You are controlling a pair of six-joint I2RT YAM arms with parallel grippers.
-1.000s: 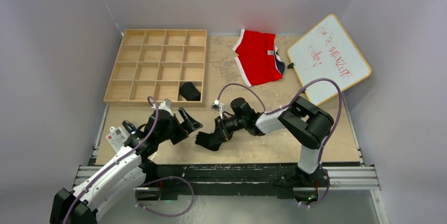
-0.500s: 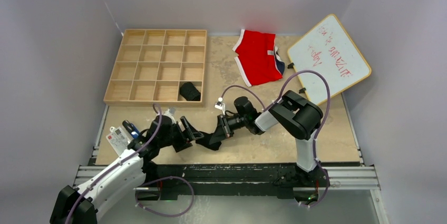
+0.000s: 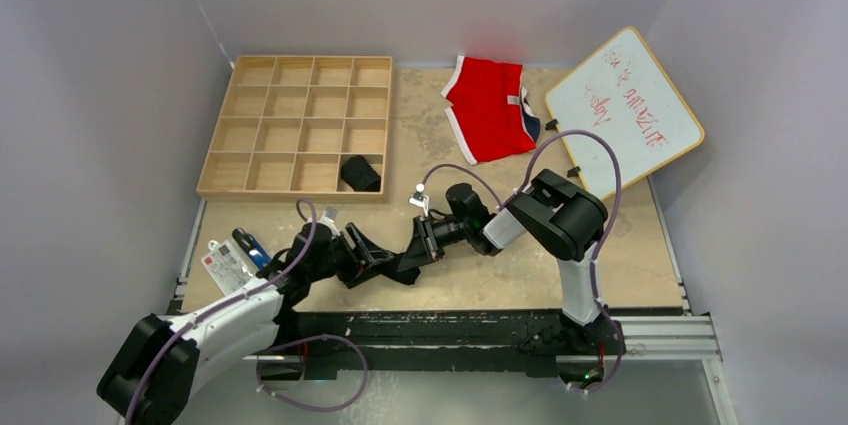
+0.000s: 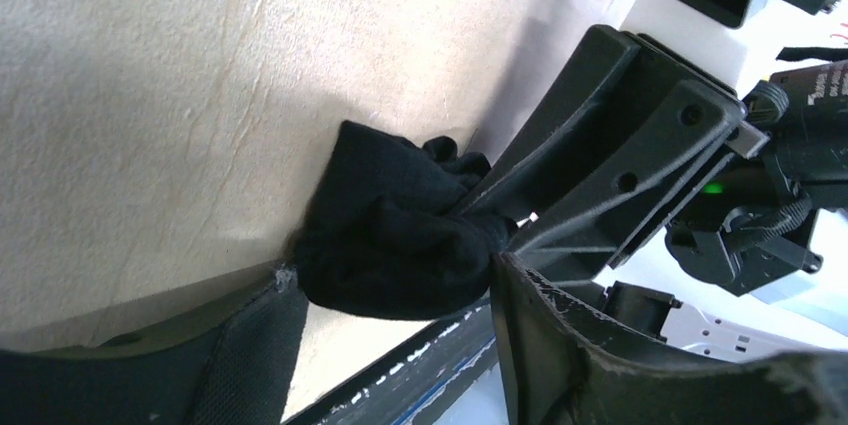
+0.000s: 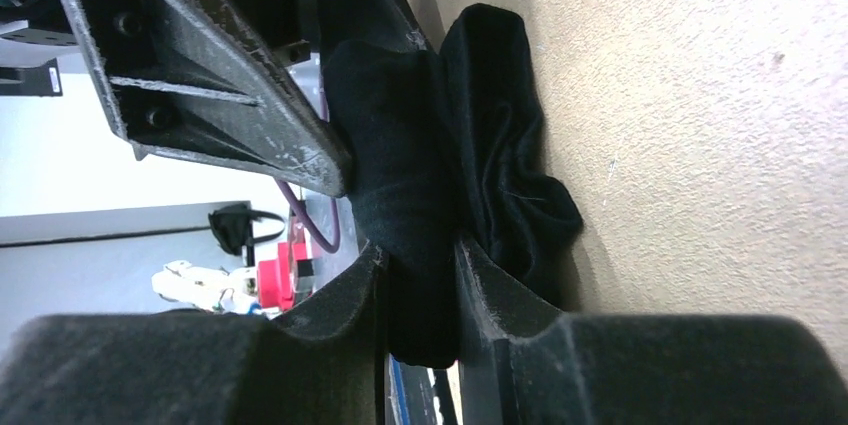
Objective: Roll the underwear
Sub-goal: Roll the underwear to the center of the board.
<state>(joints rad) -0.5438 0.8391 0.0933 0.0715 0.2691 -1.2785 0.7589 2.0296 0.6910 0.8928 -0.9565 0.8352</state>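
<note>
- Far left, a card point(image 3: 222, 265) is lying at the table's point(image 3: 620, 255) near-left corner, beside the left arm.
- The tray point(image 3: 262, 135) is sitting at the back left, and a roll point(image 3: 360, 173) of black fabric is resting in its near-right corner cell.
- The left gripper point(image 4: 392, 275) is reaching in low from the left with its jaws standing wide apart. The bundle point(image 4: 390, 215) is sitting right between its fingertips, reaching from one to the other. Whether they're actually squeezing it, I can't tell.
- That black bundle is lying crumpled on the table close to the near edge, in front of the tray's right corner, caught between both grippers.
- The right gripper point(image 5: 420, 245) is coming at it from the right, jaws nearly together and pinching a thick fold of the fabric. The rest of the bundle is bulging out beyond its fingertips against the left gripper's finger.
- Further right at the back, red briefs point(image 3: 488, 108) are lying flat.
- A whiteboard point(image 3: 625, 110) is leaning in the far-right corner.
</note>
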